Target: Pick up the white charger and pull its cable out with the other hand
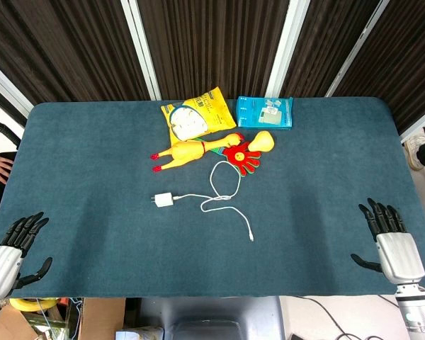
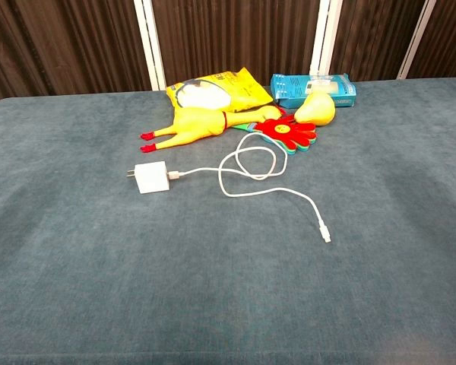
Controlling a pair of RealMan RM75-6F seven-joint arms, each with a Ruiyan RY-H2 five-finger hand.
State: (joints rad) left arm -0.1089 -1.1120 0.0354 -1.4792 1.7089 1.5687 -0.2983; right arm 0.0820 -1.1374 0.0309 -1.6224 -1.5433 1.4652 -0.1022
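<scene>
The white charger (image 1: 163, 200) (image 2: 151, 179) lies flat on the blue table near its middle, prongs pointing left. Its white cable (image 1: 225, 191) (image 2: 251, 176) is plugged into the charger's right side, loops once and trails off to a free plug end at the lower right. My left hand (image 1: 13, 248) hovers above the table's near left corner, fingers spread, holding nothing. My right hand (image 1: 389, 237) hovers above the near right corner, fingers apart and empty. Both hands are far from the charger and do not show in the chest view.
Behind the cable lie a yellow rubber chicken (image 1: 191, 150) (image 2: 190, 125), a red hand-shaped toy (image 1: 242, 156) (image 2: 289, 131), a yellow snack bag (image 1: 196, 116) (image 2: 213, 90), a yellow pear-shaped toy (image 2: 318, 109) and a blue box (image 1: 265, 112) (image 2: 313, 87).
</scene>
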